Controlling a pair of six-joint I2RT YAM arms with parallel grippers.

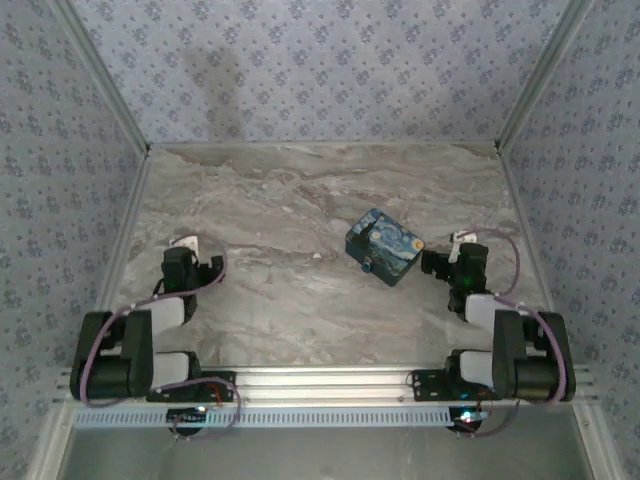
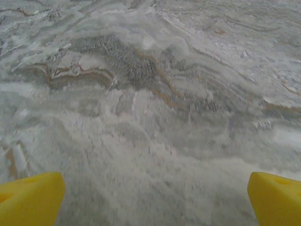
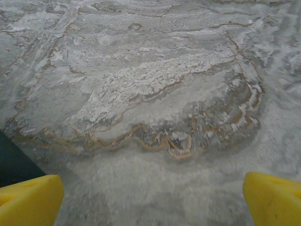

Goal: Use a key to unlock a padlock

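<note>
The yellow left fingers (image 2: 30,200) sit in the bottom corners of the left wrist view, spread wide. Between them is bare marbled bench (image 2: 150,117), and they hold nothing. The right fingers (image 3: 28,200) also stand wide apart and empty over the veined stone. A dark shape (image 3: 10,165) lies just above the left-hand tip; I cannot tell what it is.

From above, the left arm (image 1: 150,340) is folded at the near left corner of the bench, its wrist pointing away over open surface. The right arm (image 1: 505,345) is folded at the near right.

The blue box (image 1: 386,246), printed with a yellow-swirled night sky, lies right of the bench's middle. It is turned corner-on and sits just beside the right arm's wrist, on that wrist's left. What it holds cannot be seen.

The padlock (image 1: 369,266) is a tiny bluish, metallic-looking spot against the box's near-left edge, well apart from the left arm. It is too small to tell whether it is fastened.
</note>
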